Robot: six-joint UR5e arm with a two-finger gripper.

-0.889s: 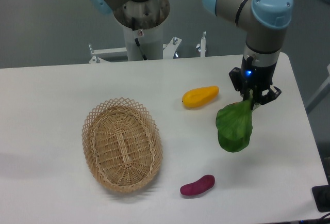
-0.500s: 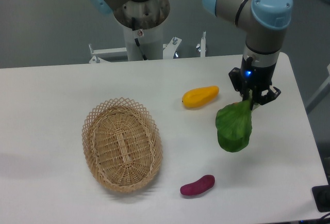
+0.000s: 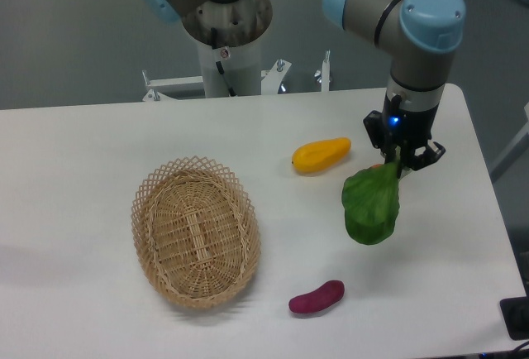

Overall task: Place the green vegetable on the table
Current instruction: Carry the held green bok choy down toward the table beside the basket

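Note:
The green vegetable (image 3: 371, 206) is a broad dark green leafy toy. It hangs head-down from my gripper (image 3: 398, 160), which is shut on its stalk end. The stalk is hidden between the fingers. The leaf's lower edge is close over the white table (image 3: 91, 152) at the right side; I cannot tell whether it touches. The gripper points straight down, right of the yellow squash.
A yellow squash-shaped toy (image 3: 321, 154) lies just left of the gripper. A purple sweet-potato toy (image 3: 316, 297) lies near the front edge. An oval wicker basket (image 3: 196, 231) stands at the left centre. The robot's base (image 3: 225, 24) is at the back. The table's right edge is close.
The gripper and the green vegetable have shifted slightly to the left. Nothing else has moved.

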